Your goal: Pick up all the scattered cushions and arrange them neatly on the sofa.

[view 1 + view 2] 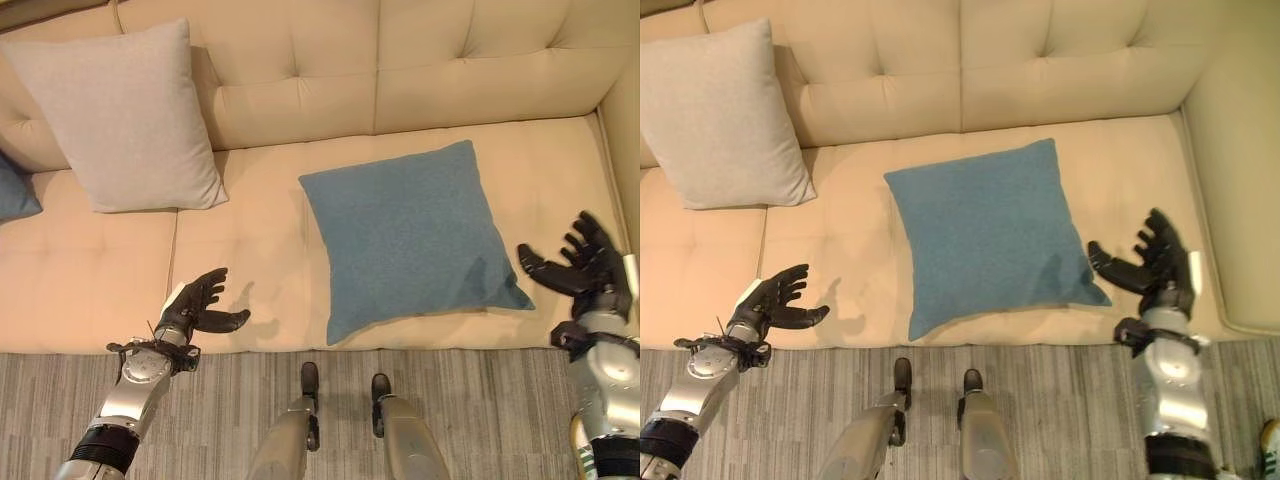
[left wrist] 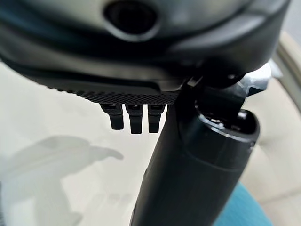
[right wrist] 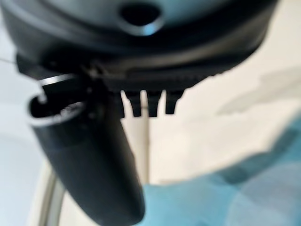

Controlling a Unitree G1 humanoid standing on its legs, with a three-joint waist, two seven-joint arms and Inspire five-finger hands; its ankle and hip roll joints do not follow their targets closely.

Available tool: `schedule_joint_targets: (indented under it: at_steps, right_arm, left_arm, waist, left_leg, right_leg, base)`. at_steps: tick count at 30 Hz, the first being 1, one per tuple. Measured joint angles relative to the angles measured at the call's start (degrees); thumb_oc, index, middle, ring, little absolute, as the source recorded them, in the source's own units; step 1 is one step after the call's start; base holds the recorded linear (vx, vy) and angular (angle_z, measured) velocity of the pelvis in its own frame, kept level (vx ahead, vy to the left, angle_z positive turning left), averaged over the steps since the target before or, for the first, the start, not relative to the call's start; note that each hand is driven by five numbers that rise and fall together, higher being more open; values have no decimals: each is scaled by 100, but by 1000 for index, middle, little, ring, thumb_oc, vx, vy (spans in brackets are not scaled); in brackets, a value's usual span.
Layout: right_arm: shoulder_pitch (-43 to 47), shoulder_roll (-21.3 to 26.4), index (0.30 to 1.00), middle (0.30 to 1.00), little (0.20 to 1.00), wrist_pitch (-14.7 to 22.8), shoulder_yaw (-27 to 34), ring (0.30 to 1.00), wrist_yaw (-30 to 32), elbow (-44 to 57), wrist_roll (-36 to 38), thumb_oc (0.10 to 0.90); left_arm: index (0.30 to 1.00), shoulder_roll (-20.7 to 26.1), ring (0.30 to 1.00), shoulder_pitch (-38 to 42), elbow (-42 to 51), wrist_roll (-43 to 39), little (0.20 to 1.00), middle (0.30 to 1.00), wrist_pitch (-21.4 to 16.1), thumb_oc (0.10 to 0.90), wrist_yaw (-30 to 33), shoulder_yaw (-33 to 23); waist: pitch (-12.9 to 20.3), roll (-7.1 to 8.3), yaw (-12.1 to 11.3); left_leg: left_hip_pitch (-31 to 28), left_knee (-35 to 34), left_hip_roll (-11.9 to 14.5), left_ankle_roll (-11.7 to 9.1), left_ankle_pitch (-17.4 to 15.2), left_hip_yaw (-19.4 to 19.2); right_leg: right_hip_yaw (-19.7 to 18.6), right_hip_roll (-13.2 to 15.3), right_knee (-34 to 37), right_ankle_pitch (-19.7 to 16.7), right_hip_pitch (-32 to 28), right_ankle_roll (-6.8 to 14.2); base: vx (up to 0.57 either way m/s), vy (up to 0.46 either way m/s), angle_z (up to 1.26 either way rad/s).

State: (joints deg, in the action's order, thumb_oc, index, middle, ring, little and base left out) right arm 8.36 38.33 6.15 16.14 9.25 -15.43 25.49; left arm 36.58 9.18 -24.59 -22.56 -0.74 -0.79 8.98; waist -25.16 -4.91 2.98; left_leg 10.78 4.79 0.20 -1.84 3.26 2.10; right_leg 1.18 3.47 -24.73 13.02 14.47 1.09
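Blue cushion [image 1: 410, 235] bears no print

The sofa [image 1: 300, 270] was plain cream, its backrest tufted with button dimples; the cushion [image 1: 410, 235] lying on the seat was plain blue; the cushion [image 1: 120, 115] propped at the far left was pale grey; another blue cushion [image 1: 15, 190] showed at the left edge; the floor [image 1: 480, 400] nearest was striped grey; both hands [image 1: 200, 305] [image 1: 585, 265] were dark.
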Motion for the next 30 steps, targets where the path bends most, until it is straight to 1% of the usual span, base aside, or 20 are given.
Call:
schedule_joint_targets:
  at_steps: [2, 3, 4, 7, 10, 12, 13, 14, 15, 16, 17, 18, 21, 23, 26, 30]
  right_arm:
    - [113, 279, 900, 900, 900, -63, -151, 900, -38, -250, -62, 800]
    - [288, 463, 900, 900, 900, -134, -331, 900, -50, -612, -67, 800]
    - [333, 494, 900, 900, 900, -208, -351, 900, -64, -712, -68, 800]
    - [435, 510, 900, 900, 900, -320, -535, 900, -249, -1054, -102, 800]
    - [462, 499, 900, 900, 900, -432, -1087, 900, -441, -1829, -92, 800]
    - [487, 409, 900, 900, 900, -495, -1197, 900, -522, -2109, -15, 800]
    - [539, 288, 900, 900, 900, -513, -1258, 900, -531, -2259, 67, 800]
    - [526, 247, 900, 900, 900, -522, -1349, 900, -557, -2252, 124, 800]
    - [583, 121, 900, 900, 900, -524, -1541, 900, -671, -2213, 284, 800]
    - [599, 95, 900, 900, 900, -527, -1585, 900, -697, -2215, 312, 800]
    - [602, 20, 900, 900, 900, -527, -1575, 900, -723, -2216, 388, 800]
    - [629, -33, 900, 900, 900, -528, -1582, 900, -751, -2227, 429, 800]
    - [778, -133, 900, 900, 900, -528, -1644, 900, -694, -2223, 515, 800]
    - [943, -187, 900, 900, 900, -528, -1691, 900, -611, -2213, 521, 800]
    - [990, -314, 900, 900, 900, -520, -1667, 900, -381, -2058, 601, 800]
    - [996, -301, 900, 900, 900, -510, -1668, 900, -259, -1966, 685, 800]
  left_arm:
    - [900, 4, 900, 102, 0, -98, 900, 900, 0, 800, -33, 9]
    - [900, 59, 900, 232, -43, -192, 900, 900, 2, 800, -73, 106]
    - [900, 99, 900, 287, -46, -218, 900, 900, 2, 800, -99, 167]
    - [900, 110, 900, 349, -30, -448, 900, 900, -5, 800, -122, 285]
    - [900, 58, 900, 665, -384, -834, 900, 900, -3, 800, -199, 905]
    - [900, -37, 900, 783, -514, -967, 900, 900, 38, 800, -225, 1034]
    - [900, -130, 900, 908, -730, -1012, 900, 900, 58, 800, -229, 1119]
    - [900, -202, 900, 968, -873, -1026, 900, 900, 76, 800, -226, 1123]
    - [900, -237, 900, 1007, -960, -1110, 900, 900, 96, 800, -162, 1117]
    - [900, -316, 900, 1079, -1039, -1115, 900, 900, 97, 800, -142, 1118]
    - [900, -585, 900, 1211, -1263, -1129, 900, 900, 96, 800, -90, 1101]
    - [900, -749, 900, 1276, -1398, -1186, 900, 900, 103, 800, -67, 1100]
    - [900, -1090, 900, 1432, -1603, -1249, 900, 900, 104, 800, 1, 1124]
    - [900, -1217, 900, 1533, -1614, -1291, 900, 900, 104, 800, 77, 1130]
    - [900, -1348, 900, 1681, -1611, -1343, 900, 900, 99, 800, 244, 1120]
    - [900, -1353, 900, 1903, -1616, -1358, 900, 900, 87, 800, 392, 1118]
  waist:
    - [-1, 0, -72]
    - [-1, 1, -80]
    - [-2, -1, -100]
    - [-6, -7, -92]
    - [-12, -14, -61]
    - [-131, 0, -39]
    - [-168, 30, -13]
    - [-183, 56, 18]
    - [-251, 161, 86]
    - [-309, 183, 93]
    - [-355, 207, 97]
    - [-367, 221, 108]
    - [-399, 279, 134]
    - [-423, 314, 140]
    - [-428, 323, 136]
    - [-428, 323, 137]
  left_leg:
    - [-39, 17, 1, 0, 0, 8]
    - [-47, 55, 0, 0, 0, 36]
    - [-44, 67, 0, 0, 0, 48]
    - [-39, 74, 0, 0, 0, 96]
    - [35, 75, -3, -1, 0, 154]
    - [69, 83, -7, -1, 1, 150]
    - [117, 84, -10, -13, 11, 146]
    - [173, 83, -7, -21, 31, 158]
    - [292, 87, -1, -32, 63, 155]
    - [318, 89, 7, -30, 74, 156]
    - [364, 96, 8, -27, 79, 150]
    - [383, 91, 7, -26, 83, 151]
    - [451, 99, 6, -25, 83, 145]
    - [493, 97, 8, -24, 84, 135]
    - [497, 87, 13, -21, 82, 141]
    - [507, 86, 14, -17, 80, 142]
  right_leg:
    - [5, -4, 1, 4, -58, 7]
    - [14, -5, -1, 6, -102, 9]
    - [17, -9, -2, 8, -111, 13]
    - [23, -17, 8, 23, -129, 31]
    - [29, -28, 54, 24, -98, 30]
    - [15, -28, 9, 22, -40, 28]
    - [4, -26, -37, 22, 30, 28]
    - [10, -29, -47, 20, 82, 24]
    - [9, -30, -136, 20, 251, 23]
    - [14, -35, -137, 11, 274, 12]
    - [8, -41, -163, 7, 326, 6]
    - [10, -38, -156, 4, 346, 1]
    - [6, -37, -157, -1, 419, -3]
    - [-7, -40, -163, -4, 468, -8]
    - [-3, -45, -131, -4, 462, -8]
    - [-5, -48, -103, -7, 456, -11]
  base:
    - [-20, -12, 8]
    - [-18, -7, 14]
    - [-17, -12, 16]
    - [-12, -16, 6]
    - [-22, -22, 7]
    - [-34, -38, -1]
    - [-49, -26, 0]
    - [-52, -16, 0]
    - [-45, -12, 2]
    - [-44, -12, -3]
    - [-48, -9, -1]
    - [-53, -4, -2]
    - [-29, 6, -1]
    - [-9, 4, -2]
    - [0, 0, 0]
    - [6, 8, 0]
